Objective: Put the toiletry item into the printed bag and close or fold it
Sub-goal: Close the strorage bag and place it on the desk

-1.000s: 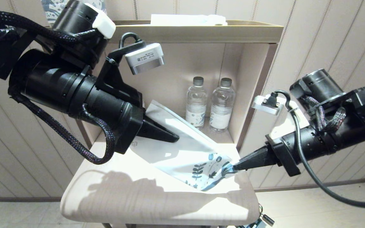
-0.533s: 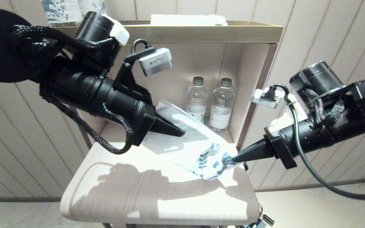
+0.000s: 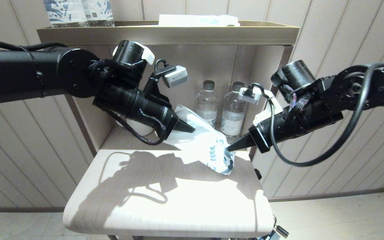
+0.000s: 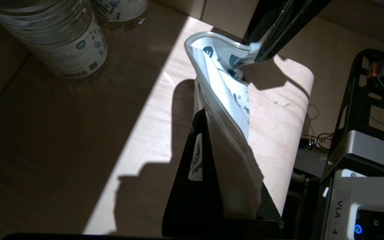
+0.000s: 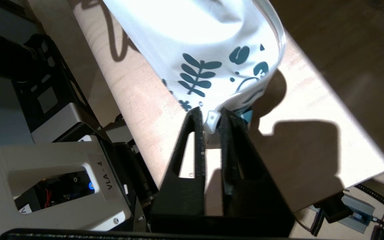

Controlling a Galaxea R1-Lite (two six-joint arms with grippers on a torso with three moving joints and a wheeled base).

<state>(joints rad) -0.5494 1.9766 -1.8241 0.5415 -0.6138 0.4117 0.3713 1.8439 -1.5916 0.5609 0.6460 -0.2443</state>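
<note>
A pale wooden desk (image 3: 165, 206) juts out from an open shelf unit (image 3: 262, 33), with sunlight falling across its top. Toward the desk's back right corner the printed bag (image 3: 208, 143) hangs in the air, bowed between the two arms. The left pincer (image 3: 187, 128) is pressed together, pinching the bag's plain end. The right pincer (image 3: 229, 147) has its jaws slightly parted, with the bag's leaf-printed corner lying between them. Two water bottles (image 3: 220, 111) stand behind the bag in the shelf's niche, by its right wall. The toiletry item cannot be made out.
</note>
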